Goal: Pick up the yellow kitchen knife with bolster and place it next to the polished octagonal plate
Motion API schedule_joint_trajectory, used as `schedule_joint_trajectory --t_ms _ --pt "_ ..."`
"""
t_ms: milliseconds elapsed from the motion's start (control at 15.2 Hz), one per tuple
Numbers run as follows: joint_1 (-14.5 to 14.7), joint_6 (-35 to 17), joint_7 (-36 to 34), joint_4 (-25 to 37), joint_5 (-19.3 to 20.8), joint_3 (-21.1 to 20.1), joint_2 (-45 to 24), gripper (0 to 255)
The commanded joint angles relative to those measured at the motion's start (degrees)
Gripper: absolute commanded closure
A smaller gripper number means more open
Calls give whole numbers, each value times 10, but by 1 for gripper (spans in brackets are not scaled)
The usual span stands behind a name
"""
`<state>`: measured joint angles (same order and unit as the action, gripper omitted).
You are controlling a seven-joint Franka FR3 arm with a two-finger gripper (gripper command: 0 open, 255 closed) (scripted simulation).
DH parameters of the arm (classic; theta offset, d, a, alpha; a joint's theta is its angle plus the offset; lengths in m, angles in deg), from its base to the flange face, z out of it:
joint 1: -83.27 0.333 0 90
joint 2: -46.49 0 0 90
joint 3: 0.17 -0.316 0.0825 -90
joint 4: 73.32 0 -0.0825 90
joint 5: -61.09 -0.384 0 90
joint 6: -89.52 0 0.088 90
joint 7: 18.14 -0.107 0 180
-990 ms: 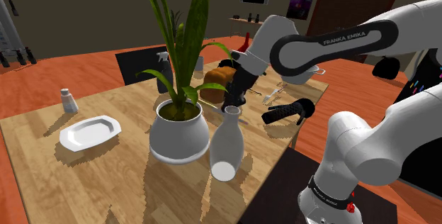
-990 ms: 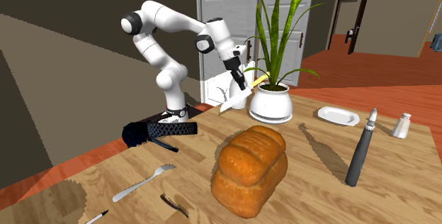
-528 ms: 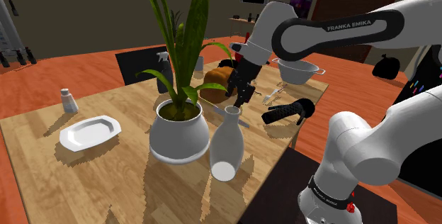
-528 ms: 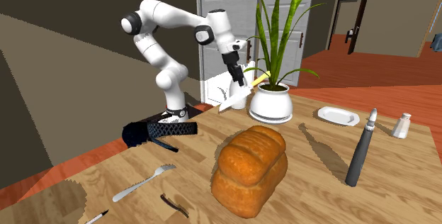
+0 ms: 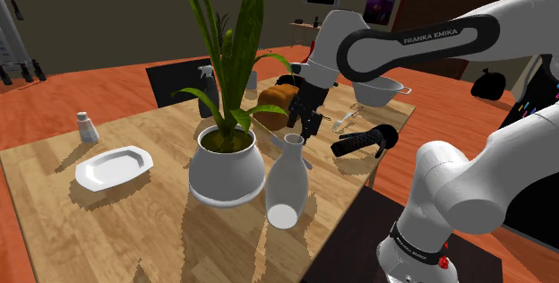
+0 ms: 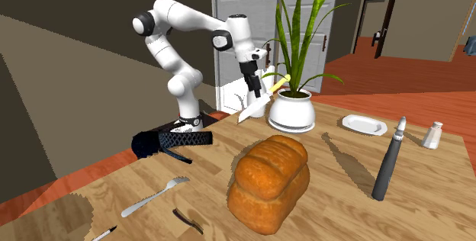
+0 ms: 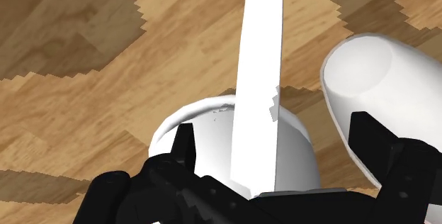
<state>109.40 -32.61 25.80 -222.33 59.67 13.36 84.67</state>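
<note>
The knife has a yellow handle [image 6: 279,85] and a white blade [image 6: 251,110]; it leans slanted against the white plant pot [image 6: 292,114]. My gripper [image 6: 255,93] hangs just above it, open. In the wrist view the blade [image 7: 258,81] runs between the two black fingers [image 7: 185,144] without touching either, over the plant pot [image 7: 177,127]. The white octagonal plate [image 5: 112,167] sits on the table at the shoulder view's left, beside the pot, and appears as a small plate [image 6: 364,123] in the second exterior view.
A tall green plant [image 5: 228,48] rises from the pot beside my hand. A bread loaf [image 6: 271,180], a fork [image 6: 155,196], a black shoe [image 6: 172,140], a dark bottle [image 6: 387,159], a shaker [image 5: 87,128] and a bowl [image 5: 376,89] also stand on the wooden table [image 5: 134,227].
The fingers have gone from shut on the knife to open, letting it go. The hand has lifted slightly; the knife stays leaning on the plant pot.
</note>
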Motion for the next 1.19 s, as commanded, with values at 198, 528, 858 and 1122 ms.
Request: schedule_joint_trajectory --t_ms 198,528,858,1122 --pt "1 -13 2 -8 -1 1 -5 0" --pt "1 -13 2 -8 -1 1 -5 255" --pt "1 -13 2 -8 -1 1 -5 255" --pt "1 -13 2 -8 -1 1 -5 255"
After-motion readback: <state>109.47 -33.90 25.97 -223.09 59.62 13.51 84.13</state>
